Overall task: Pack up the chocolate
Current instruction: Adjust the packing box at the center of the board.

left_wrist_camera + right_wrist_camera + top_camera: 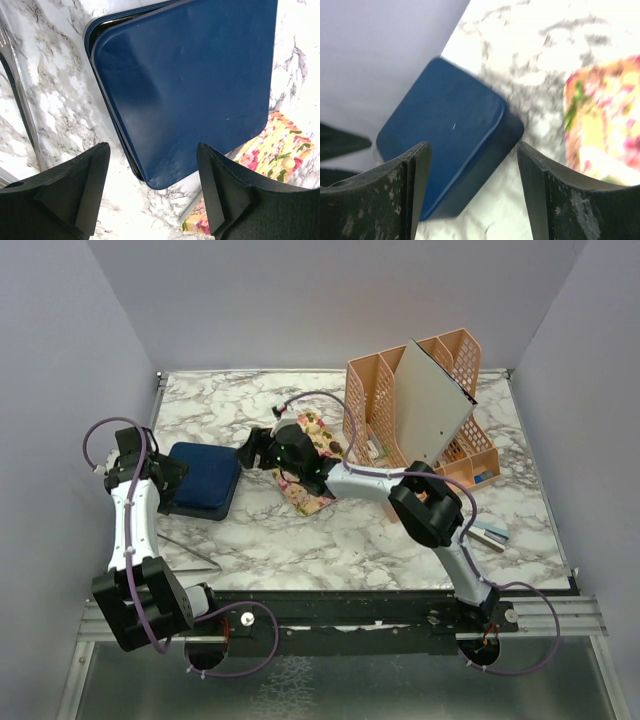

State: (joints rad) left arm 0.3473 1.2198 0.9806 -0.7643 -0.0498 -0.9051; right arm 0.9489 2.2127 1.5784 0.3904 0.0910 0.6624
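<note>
Lying nearest on the marble surface [350,540], a thin metal rod [190,550] is resting by the left arm. Just beyond it, the left jaws are hanging spread and empty over the closed blue box [185,85]. The right jaws, also spread and gripping nothing, are pointing at the box's other side, above a floral sheet [305,492]. Small pink flowers and green leaves are printed on the sheet. Farther back, a pink organizer [365,390] is standing with a grey board [430,400] leaning in it.
</note>
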